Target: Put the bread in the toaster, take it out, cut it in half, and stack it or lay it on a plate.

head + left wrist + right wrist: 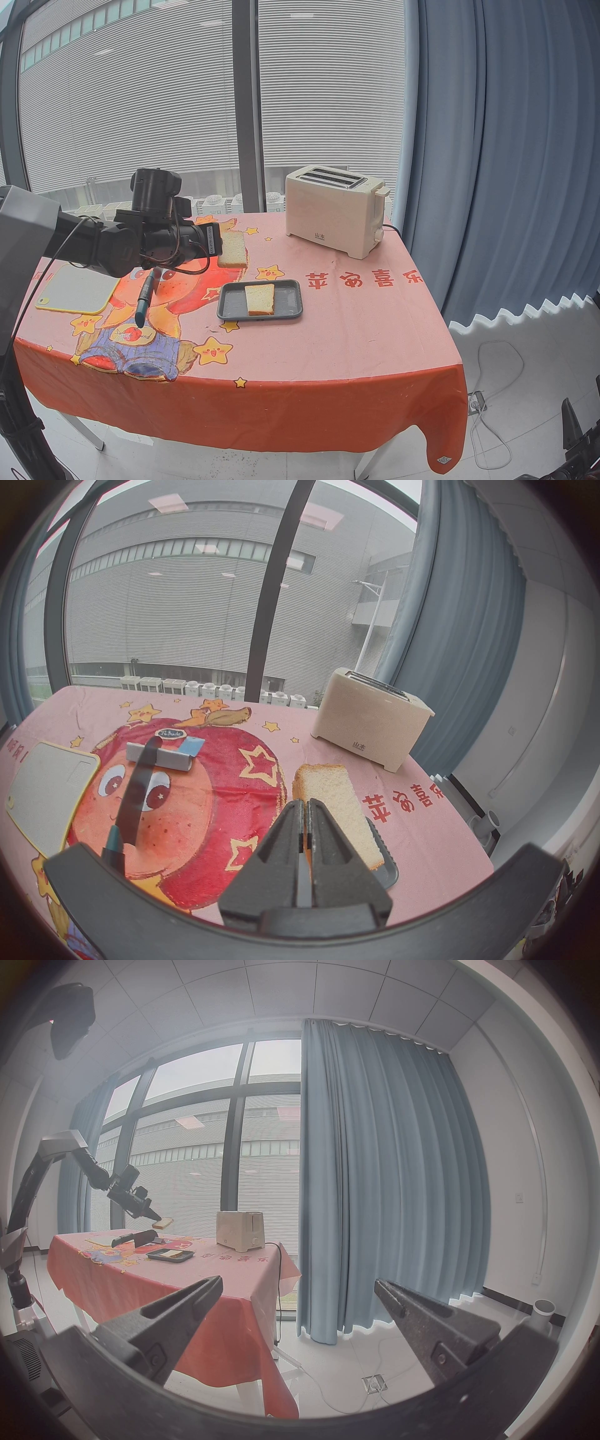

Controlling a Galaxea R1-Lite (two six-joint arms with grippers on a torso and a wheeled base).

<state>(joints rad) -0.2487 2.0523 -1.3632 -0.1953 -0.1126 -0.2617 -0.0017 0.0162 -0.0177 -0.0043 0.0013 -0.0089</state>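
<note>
pale bread slice (233,250) clamped in left pincer (306,810) (right pincer (297,1284) spread wide), seemingly upright.

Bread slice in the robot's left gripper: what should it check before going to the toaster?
1. Grip: left gripper shut on the bread slice: ok.
2. Slots of the toaster empty: ok, both look dark and bare.
3. Lever up: ok, near the top.
4. Way to the toaster free: ok, nothing stands between.
5. Slice over a slot: not ok, it hangs near the tray.
6. Right gripper clear: ok, open, away from the table.
</note>
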